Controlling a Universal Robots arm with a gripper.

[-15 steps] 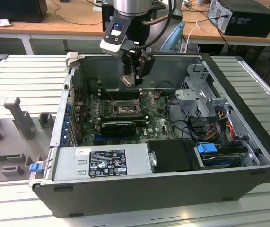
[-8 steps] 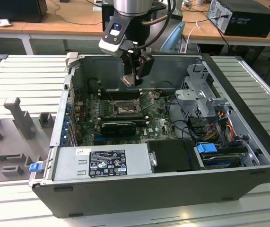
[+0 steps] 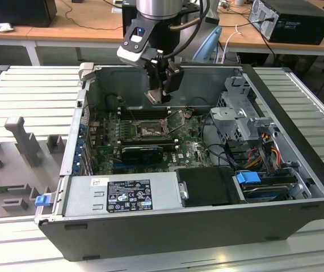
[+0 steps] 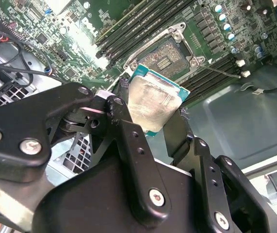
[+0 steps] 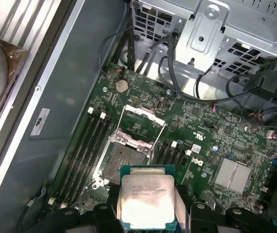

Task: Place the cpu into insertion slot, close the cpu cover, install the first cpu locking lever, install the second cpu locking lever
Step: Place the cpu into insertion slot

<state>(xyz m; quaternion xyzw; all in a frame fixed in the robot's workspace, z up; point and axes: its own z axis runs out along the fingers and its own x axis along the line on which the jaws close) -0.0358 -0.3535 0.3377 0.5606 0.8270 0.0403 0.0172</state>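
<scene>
My gripper [image 3: 160,95] hangs inside the open computer case, above the motherboard, and is shut on the cpu. In both wrist views the cpu [image 4: 154,103] [image 5: 147,200] is a flat square chip with a dull silver top and a green rim, pinched at its edges by the black fingers [image 4: 124,127]. It is clear of the board. The insertion slot [image 5: 122,159] [image 4: 166,57] [image 3: 149,131] lies open below it, its dark pin field bare. The cpu cover [image 5: 139,111] is swung up beside the slot. A thin wire lever [image 4: 222,73] sticks out near the slot.
Long black memory slots [image 5: 82,145] flank the socket. A black card [image 3: 142,152] lies nearer the grey power supply [image 3: 125,195]. A metal drive cage [image 3: 242,116] with cables [image 5: 167,68] stands at the exterior view's right. Case walls [image 3: 85,107] enclose the board.
</scene>
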